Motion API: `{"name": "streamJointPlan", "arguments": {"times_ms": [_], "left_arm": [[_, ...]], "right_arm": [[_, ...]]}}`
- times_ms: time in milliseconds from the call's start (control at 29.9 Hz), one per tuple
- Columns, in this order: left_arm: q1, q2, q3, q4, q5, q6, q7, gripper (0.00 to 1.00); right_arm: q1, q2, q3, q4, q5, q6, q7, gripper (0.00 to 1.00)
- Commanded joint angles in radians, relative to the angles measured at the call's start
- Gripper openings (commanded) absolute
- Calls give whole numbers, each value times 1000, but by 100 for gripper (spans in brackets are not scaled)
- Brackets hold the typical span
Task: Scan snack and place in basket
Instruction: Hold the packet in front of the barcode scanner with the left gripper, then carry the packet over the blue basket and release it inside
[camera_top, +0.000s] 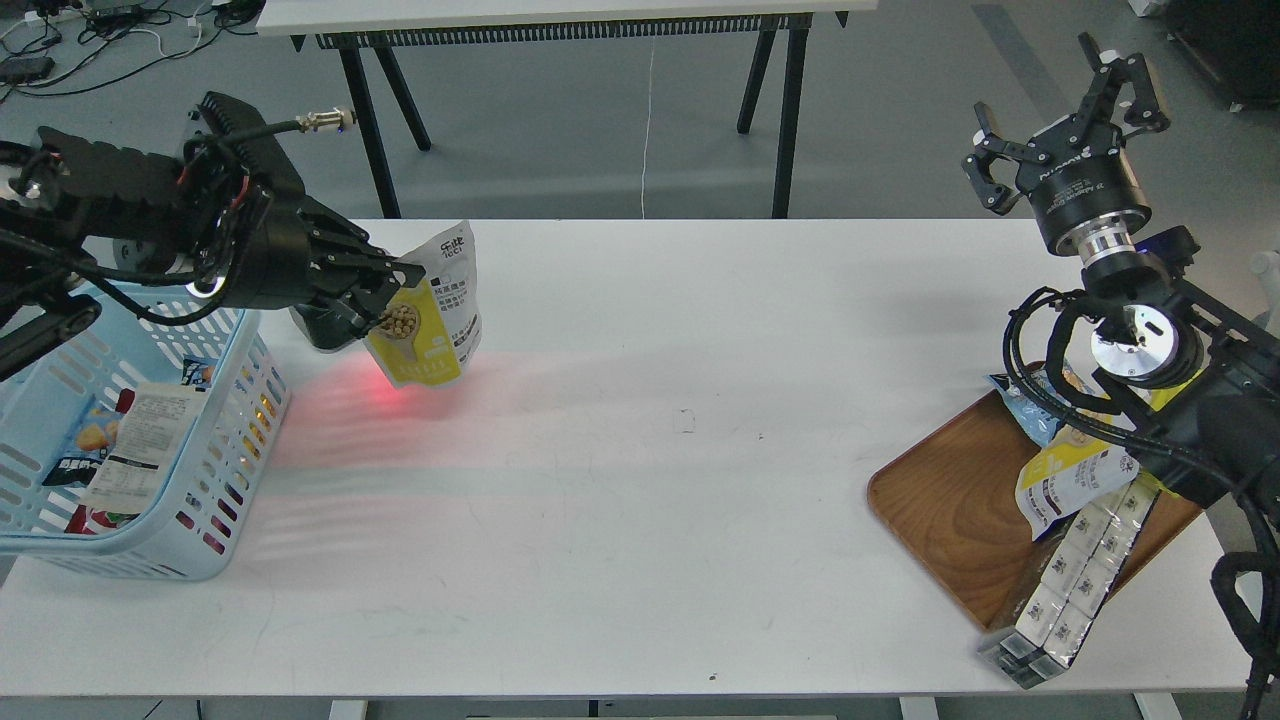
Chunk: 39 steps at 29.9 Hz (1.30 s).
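Left pincer (395, 290) grasps snack (432, 305) over red scan glow; right pincer (1060, 130) released. Next, prob.: carry snack left, drop into basket (215, 520).

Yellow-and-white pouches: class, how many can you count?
2: one snack held in the left claw, one pouch on the wooden tray. Others may be hidden.

Yellow-and-white snack (432, 315), light blue slotted basket (215, 440), brown wooden tray (950, 500), white table (640, 450).
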<state>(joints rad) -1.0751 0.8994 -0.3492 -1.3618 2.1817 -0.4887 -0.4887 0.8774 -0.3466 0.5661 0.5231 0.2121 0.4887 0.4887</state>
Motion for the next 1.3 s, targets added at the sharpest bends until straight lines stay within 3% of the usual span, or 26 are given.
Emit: {"name": "streamJointPlan", "arguments": {"times_ms": [0,534,601,701,868,1269], "left_arm": [[-2,-25,-40,29,0,0,0,0],[-9,-48,-37,58,0,0,0,0],[-9,-50,-40,35,0,0,0,0],[-8,-31,-39,-92,0,0,0,0],[-11,-19,-53,-108,0,0,0,0],[-5,277,-129,-163,0,0,0,0]], "right_arm": [[-1,0,0,0,0,0,0,99],[0,0,0,-2,0,0,0,99],[0,0,0,-2,0,0,0,99],[-1,0,0,-3,0,0,0,99],[-3,0,0,-3,0,0,0,99],[-9,-6,1,-5,0,0,0,99]]}}
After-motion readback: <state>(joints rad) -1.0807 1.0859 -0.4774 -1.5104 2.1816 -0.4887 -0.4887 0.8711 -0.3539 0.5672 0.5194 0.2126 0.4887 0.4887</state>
